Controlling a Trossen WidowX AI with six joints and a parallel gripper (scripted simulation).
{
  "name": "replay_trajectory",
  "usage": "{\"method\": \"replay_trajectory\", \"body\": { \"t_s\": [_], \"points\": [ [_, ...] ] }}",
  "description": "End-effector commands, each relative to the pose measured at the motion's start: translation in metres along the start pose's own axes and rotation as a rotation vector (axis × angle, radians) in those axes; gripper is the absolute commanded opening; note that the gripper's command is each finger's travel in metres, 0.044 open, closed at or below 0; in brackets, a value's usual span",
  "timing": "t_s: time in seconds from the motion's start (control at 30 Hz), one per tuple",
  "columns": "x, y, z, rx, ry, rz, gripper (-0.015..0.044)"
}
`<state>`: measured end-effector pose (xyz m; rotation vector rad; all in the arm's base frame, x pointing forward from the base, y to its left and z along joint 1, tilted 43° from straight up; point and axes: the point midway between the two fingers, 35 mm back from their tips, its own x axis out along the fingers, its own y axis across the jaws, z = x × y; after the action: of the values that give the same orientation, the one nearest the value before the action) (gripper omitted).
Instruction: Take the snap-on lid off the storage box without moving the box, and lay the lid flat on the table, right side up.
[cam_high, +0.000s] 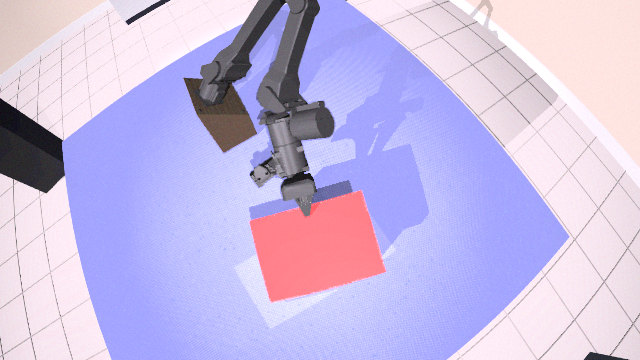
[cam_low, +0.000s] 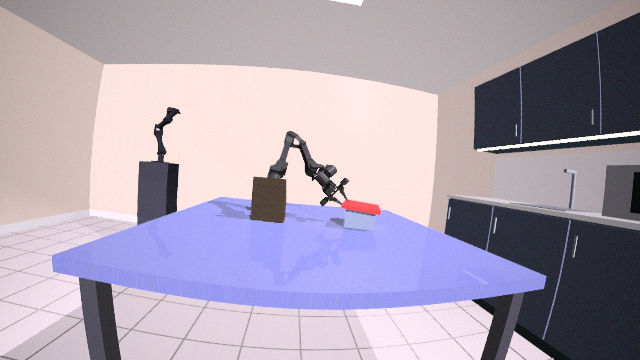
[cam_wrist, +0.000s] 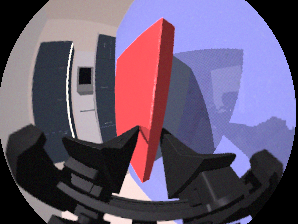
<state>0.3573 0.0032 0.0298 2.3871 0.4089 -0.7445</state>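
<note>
The red lid (cam_high: 320, 250) (cam_low: 361, 207) (cam_wrist: 139, 80) is over the pale blue-grey storage box (cam_low: 359, 221) (cam_wrist: 181, 100). In the exterior view the lid slopes, with its edge on the gripper's side a little higher; whether it still touches the box along the far side is too small to tell. The box stands on the blue table (cam_high: 150, 240) (cam_low: 200, 260). My gripper (cam_high: 306, 214) (cam_low: 344, 202) (cam_wrist: 150, 129) is shut on the lid's near edge, one finger on the top face and the other beneath the rim. The lid hides most of the box from above.
The brown block (cam_high: 227, 131) (cam_low: 268, 200) under the arm's base stands on the table, to the left of the box in the exterior view. Another arm stands on a dark pedestal (cam_low: 155, 192) beyond the table. Dark kitchen cabinets (cam_low: 520, 240) line the right wall.
</note>
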Motion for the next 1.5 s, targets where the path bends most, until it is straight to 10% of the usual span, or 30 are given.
{"method": "replay_trajectory", "body": {
  "t_s": [0.0,1.47],
  "points": [
    [-0.0021,0.0025,0.0004,-0.001,0.0,0.005,0.0],
    [-0.0004,0.005,0.0006,0.001,0.0,0.005,0.0]
  ]
}}
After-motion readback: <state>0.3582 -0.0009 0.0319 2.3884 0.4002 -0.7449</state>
